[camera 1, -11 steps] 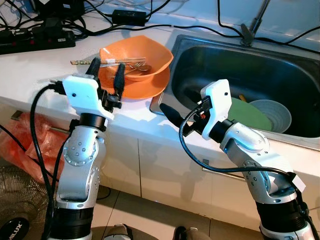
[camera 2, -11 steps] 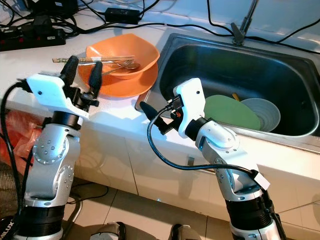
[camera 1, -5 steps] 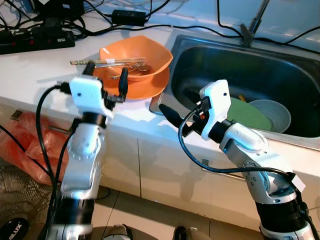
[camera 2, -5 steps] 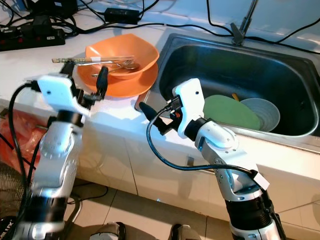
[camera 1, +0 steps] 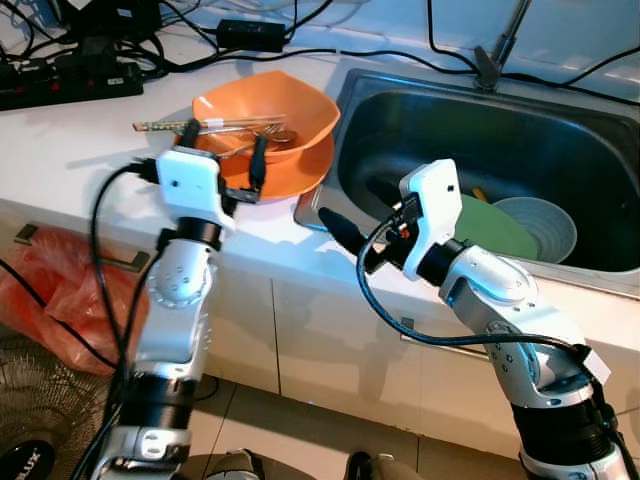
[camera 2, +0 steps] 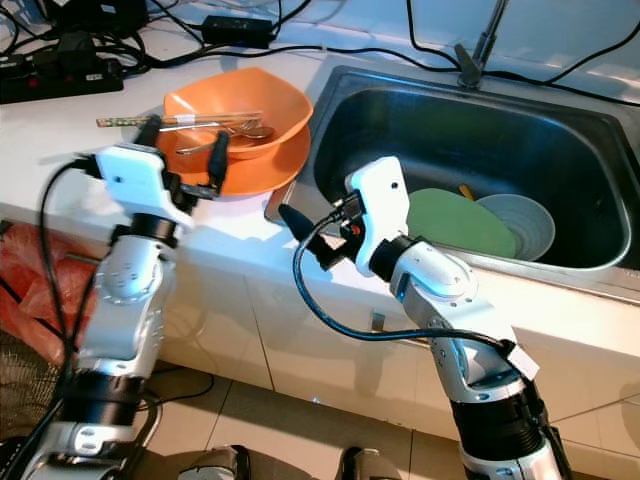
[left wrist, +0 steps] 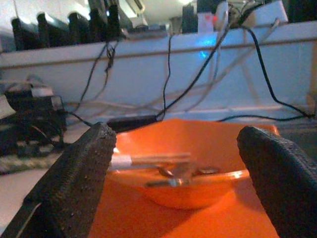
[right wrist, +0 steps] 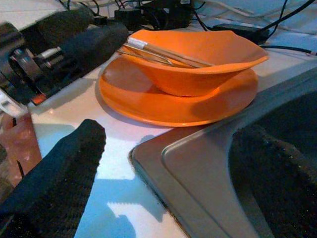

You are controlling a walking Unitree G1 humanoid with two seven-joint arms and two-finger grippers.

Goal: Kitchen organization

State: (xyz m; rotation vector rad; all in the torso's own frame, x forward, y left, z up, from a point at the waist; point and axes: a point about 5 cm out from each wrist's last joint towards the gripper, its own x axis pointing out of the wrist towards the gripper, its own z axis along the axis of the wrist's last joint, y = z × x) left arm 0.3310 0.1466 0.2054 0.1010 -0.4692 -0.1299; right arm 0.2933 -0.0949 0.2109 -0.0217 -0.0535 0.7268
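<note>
Left tool (camera 1: 222, 160): mine, fingers spread, at the near rim of the orange bowl.
Right tool (camera 1: 335, 228): mine, spread, over the sink's (camera 1: 420, 120) near left corner.
Bowl (camera 1: 300, 105): orange, on the plate, on the desk (camera 1: 70, 140), holding chopsticks (camera 1: 200, 124).

I make out one legible marking: white letters ending in "LUX" on a dark round object (camera 1: 22, 462) at the floor, low at my left in the left eye view (the start of the word is cut off by the frame edge, so I cannot give the whole name). Nothing readable stands on the orange bowl (camera 1: 268, 110), the sink (camera 1: 420, 110), the power strip (camera 1: 70, 80) or either arm's white housing; the wrist views show no lettering I can read.
</note>
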